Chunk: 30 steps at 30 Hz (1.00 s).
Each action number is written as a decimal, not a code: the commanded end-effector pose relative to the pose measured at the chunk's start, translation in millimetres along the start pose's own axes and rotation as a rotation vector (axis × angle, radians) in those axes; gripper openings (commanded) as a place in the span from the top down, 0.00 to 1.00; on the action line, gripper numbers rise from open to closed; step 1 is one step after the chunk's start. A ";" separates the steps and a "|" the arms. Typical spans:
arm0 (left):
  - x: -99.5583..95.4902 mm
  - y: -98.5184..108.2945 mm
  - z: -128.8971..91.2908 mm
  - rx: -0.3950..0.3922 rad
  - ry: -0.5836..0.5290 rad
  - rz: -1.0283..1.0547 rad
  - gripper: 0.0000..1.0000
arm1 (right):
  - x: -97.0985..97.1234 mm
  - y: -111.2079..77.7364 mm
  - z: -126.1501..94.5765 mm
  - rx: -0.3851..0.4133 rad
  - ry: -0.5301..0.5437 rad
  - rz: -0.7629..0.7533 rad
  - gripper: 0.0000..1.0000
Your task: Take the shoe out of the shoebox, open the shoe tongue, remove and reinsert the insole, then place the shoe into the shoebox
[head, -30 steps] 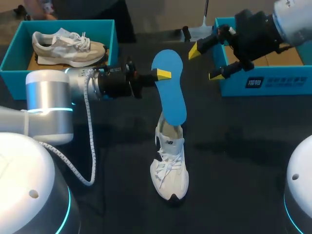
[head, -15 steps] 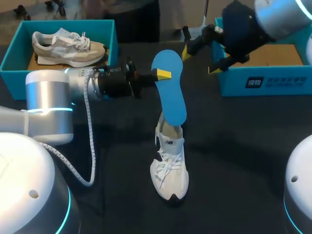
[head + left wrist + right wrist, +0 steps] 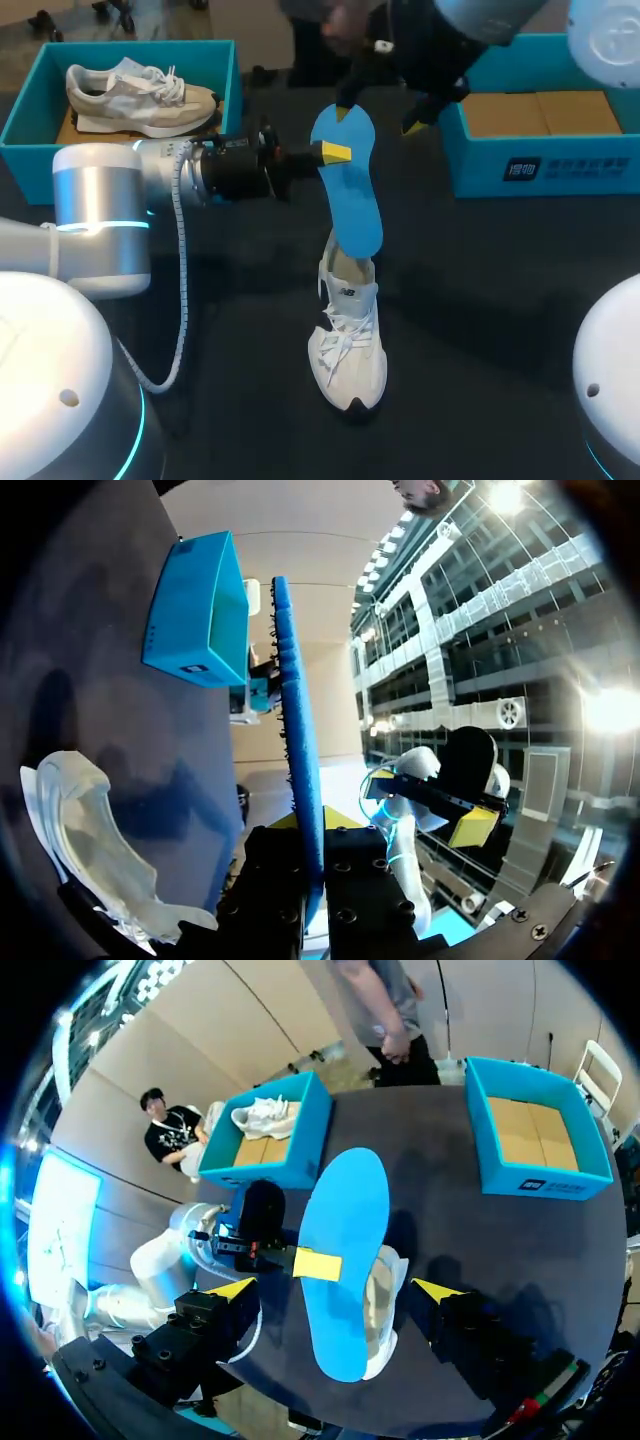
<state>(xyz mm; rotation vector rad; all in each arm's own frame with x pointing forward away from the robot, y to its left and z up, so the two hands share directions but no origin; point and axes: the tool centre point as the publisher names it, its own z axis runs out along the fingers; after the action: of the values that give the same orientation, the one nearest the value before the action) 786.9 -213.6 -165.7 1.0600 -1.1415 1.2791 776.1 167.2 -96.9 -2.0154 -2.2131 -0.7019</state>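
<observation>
White shoe (image 3: pixel 348 345) mid-desk toward the near edge, toe nearest me, blue insole (image 3: pixel 348 185) standing over its opening, my left gripper (image 3: pixel 336 152) clamped on the insole's edge, my right gripper (image 3: pixel 377 118) spread wide, holding nothing, above the insole's far end, left shoebox (image 3: pixel 30 112) with a second shoe (image 3: pixel 140 98) at the far left corner, right shoebox (image 3: pixel 545 165) at the far right corner

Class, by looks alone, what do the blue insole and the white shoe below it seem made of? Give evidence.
Insole: probably thin foam, matte blue, with a bumpy-textured face seen edge-on. Shoe: seemingly white fabric upper, matte, with woven laces.
</observation>
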 end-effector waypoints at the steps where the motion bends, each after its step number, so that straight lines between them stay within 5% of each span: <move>1: 0.3 1.1 -0.3 0.003 -0.001 0.000 1.00 | 9.8 0.9 5.9 0.003 -0.212 -0.009 0.00; 11: 0.3 1.1 -0.3 0.003 -0.001 0.000 1.00 | 10.9 -7.3 2.2 0.011 -0.337 -0.054 0.00; 30: 0.3 1.1 -0.3 0.003 -0.001 0.000 1.00 | 11.6 -7.6 0.1 0.014 -0.350 -0.073 0.00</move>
<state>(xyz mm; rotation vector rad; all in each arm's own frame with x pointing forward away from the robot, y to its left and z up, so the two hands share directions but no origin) 786.9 -213.6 -165.7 1.0601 -1.1414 1.2791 766.6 176.9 -94.9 -2.2009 -2.4765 -0.3604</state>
